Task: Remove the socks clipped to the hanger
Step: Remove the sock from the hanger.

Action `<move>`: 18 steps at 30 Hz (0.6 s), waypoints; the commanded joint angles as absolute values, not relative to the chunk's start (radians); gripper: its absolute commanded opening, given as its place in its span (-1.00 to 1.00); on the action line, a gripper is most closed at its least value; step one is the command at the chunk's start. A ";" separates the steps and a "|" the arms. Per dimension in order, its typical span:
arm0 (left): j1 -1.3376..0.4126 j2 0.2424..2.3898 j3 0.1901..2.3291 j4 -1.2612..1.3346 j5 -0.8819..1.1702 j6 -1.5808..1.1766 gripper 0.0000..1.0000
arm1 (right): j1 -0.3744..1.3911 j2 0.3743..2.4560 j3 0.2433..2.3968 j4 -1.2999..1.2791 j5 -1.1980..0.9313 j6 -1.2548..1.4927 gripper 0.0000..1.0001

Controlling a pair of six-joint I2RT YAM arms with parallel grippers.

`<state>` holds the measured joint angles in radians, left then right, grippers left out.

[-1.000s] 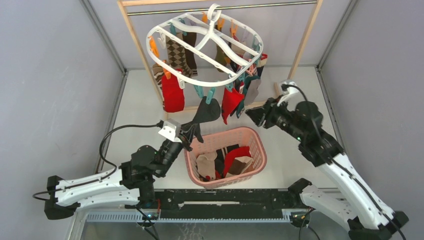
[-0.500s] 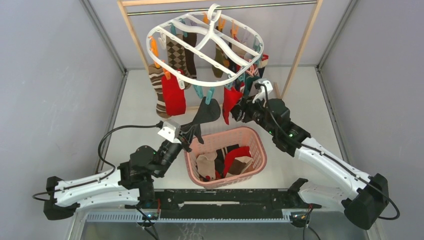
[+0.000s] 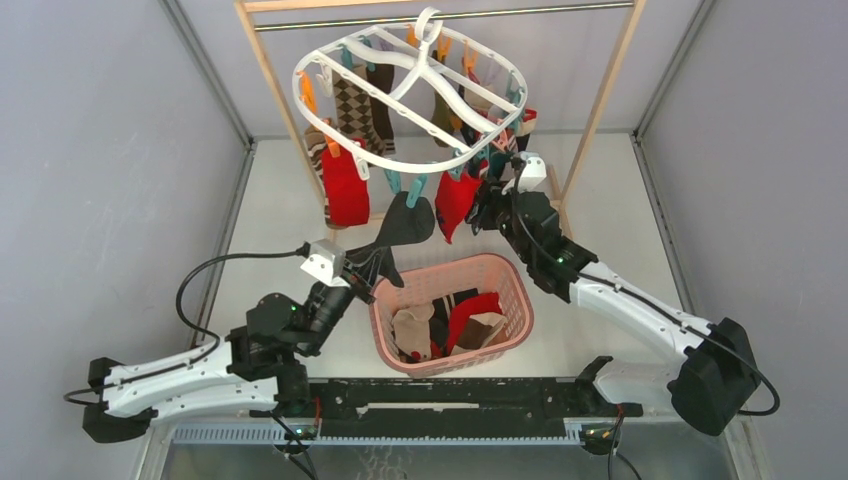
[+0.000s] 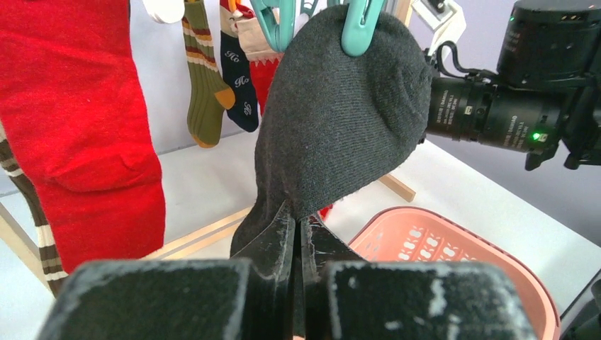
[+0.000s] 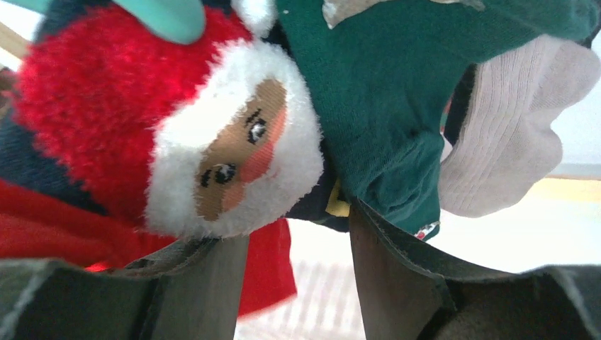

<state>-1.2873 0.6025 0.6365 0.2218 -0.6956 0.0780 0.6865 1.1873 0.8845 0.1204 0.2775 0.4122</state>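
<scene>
Below the hanger's (image 3: pixel 437 167) near rim, the left gripper (image 4: pixel 298 241) is pinched tight on the middle of a black sock (image 4: pixel 340 120) that hangs from a teal clip (image 4: pixel 358 25). Under the rim's right end, the right gripper (image 5: pixel 298 227) stands wide apart, holding nothing, with a Santa-face sock (image 5: pixel 227 156) and a green sock (image 5: pixel 383 106) dangling at its fingertips.

The grey sock (image 4: pixel 340 120) is soft knitted cloth, not shiny. The red Santa sock (image 5: pixel 85 106) is fluffy and fuzzy. The white hanger (image 3: pixel 300 88) and pink basket (image 4: pixel 439 244) look like smooth plastic
</scene>
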 commanded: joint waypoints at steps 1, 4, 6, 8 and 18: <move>-1.287 0.585 0.677 0.236 -0.680 0.073 -0.92 | 0.671 1.212 0.891 0.195 0.317 0.448 0.22; -1.288 0.583 0.678 0.230 -0.681 0.074 -0.92 | 0.663 1.223 0.891 0.222 0.318 0.447 0.18; -1.288 0.581 0.677 0.230 -0.681 0.074 -0.91 | 0.654 1.217 0.891 0.210 0.320 0.466 0.07; -1.288 0.577 0.675 0.229 -0.681 0.075 -0.91 | 0.653 1.206 0.891 0.200 0.323 0.465 -0.13; -1.288 0.566 0.675 0.219 -0.684 0.075 -0.91 | 0.650 1.070 0.882 0.129 0.314 0.386 -1.00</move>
